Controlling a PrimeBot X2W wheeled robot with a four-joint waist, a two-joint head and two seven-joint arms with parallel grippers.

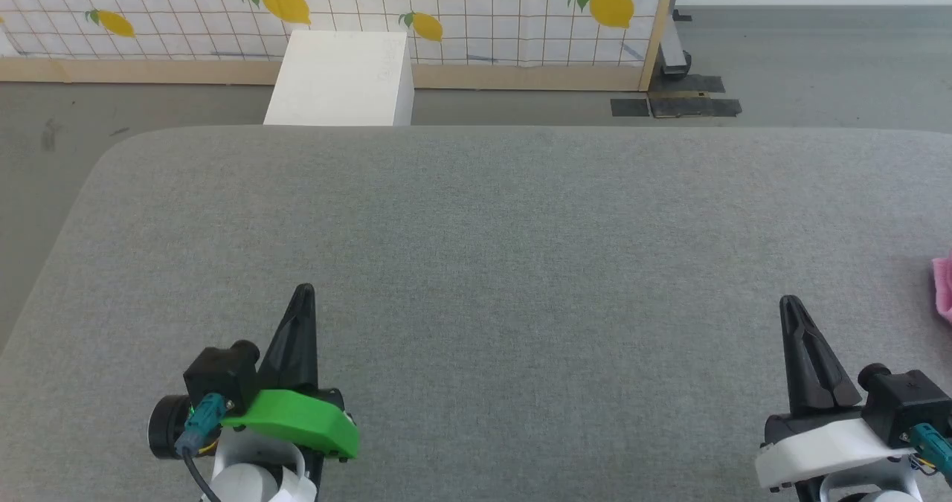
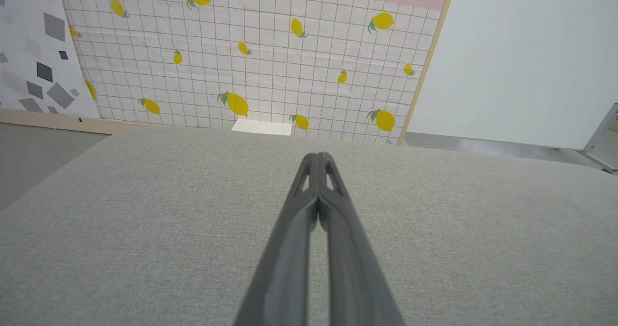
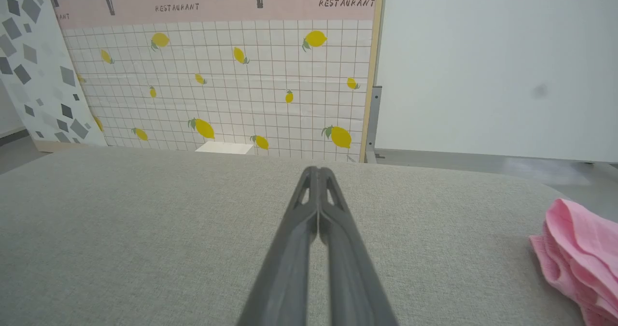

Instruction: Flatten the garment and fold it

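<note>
The garment, a light-pink wrinkled bundle of thin cloth, lies on the grey table near its right edge. In the head view just a corner of the garment peeks in at the right border. My right gripper hovers above the table at the front right, shut and empty, to the left of the cloth and apart from it. Its closed tips point across bare table. My left gripper sits at the front left, also shut with nothing held, its tips together.
A white box stands on the floor behind the table's far edge. Beyond it is a wall panel with a lemon-and-grid print. The table's left corner is rounded, with grey floor around it.
</note>
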